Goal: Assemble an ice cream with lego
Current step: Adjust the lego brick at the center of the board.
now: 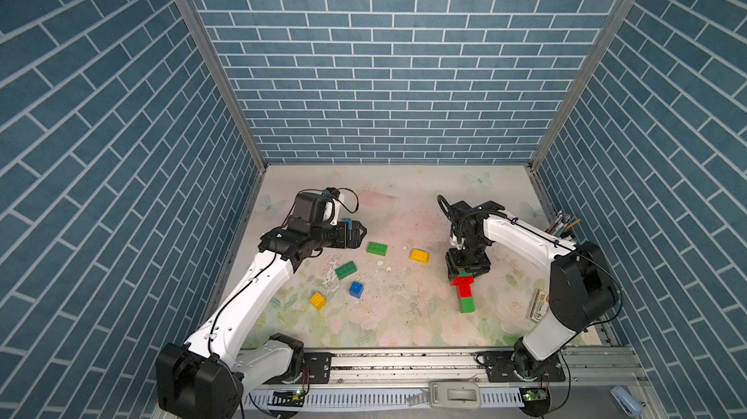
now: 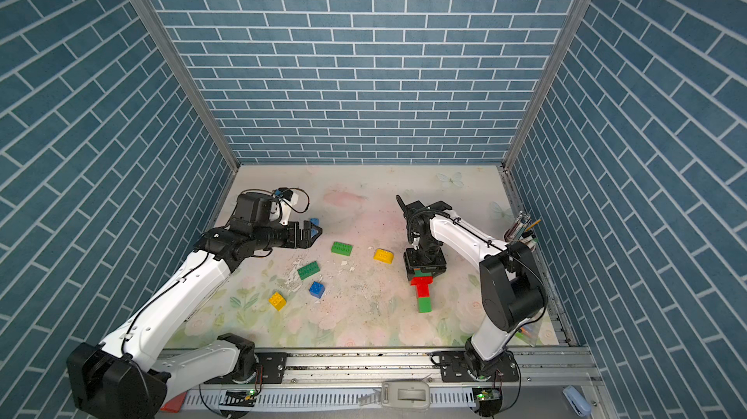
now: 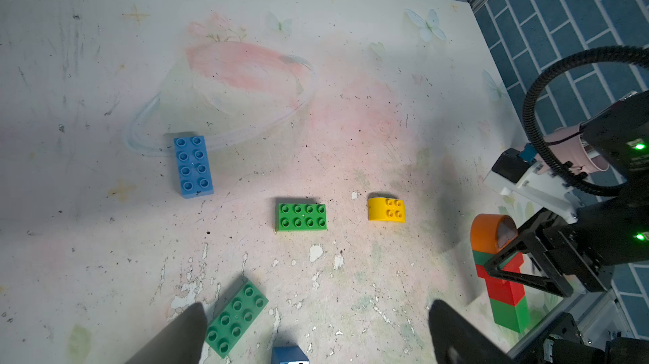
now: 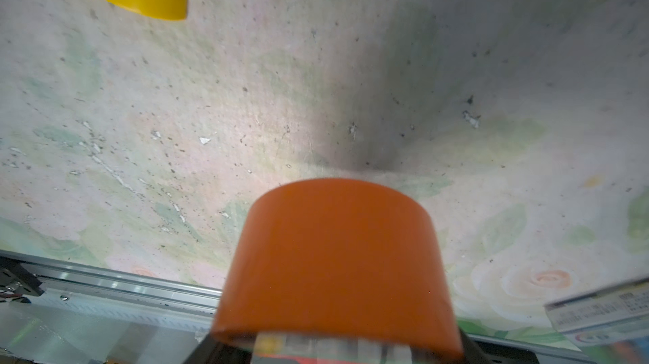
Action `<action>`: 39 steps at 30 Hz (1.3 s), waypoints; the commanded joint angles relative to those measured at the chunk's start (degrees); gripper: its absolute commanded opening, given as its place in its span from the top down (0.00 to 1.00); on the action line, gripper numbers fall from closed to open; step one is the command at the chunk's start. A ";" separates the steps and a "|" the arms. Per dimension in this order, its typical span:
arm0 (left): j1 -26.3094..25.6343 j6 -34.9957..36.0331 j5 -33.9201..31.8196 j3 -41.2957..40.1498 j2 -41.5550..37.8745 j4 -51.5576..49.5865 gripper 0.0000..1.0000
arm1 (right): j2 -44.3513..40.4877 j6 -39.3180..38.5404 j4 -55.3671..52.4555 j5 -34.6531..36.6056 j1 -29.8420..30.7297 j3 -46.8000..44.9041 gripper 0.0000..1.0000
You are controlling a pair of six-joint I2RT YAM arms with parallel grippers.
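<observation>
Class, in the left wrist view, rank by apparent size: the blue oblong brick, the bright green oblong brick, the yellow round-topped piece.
1. blue oblong brick
2. bright green oblong brick
3. yellow round-topped piece
Both oblong bricks show eight studs, so blue's lead may be viewpoint only.

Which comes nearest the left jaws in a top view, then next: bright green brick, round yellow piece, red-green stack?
1. Bright green brick, just off the left jaws.
2. Round yellow piece, mid-table.
3. Red-green stack, in the right jaws.
</observation>
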 commanded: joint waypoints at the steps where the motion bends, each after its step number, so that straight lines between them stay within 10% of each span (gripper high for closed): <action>1: -0.18 0.23 0.45 1.26 -0.85 -0.66 0.00 | 1.93 -1.41 -0.53 -0.70 -0.33 -1.11 0.66; 25: -0.18 0.39 0.07 1.04 -1.30 -0.87 0.01 | 9.88 -4.88 0.21 -3.09 -2.09 -4.42 0.61; 39: -0.15 0.15 0.08 1.01 -1.77 -1.16 0.00 | 8.24 -4.62 1.21 -2.63 -2.22 -5.15 0.04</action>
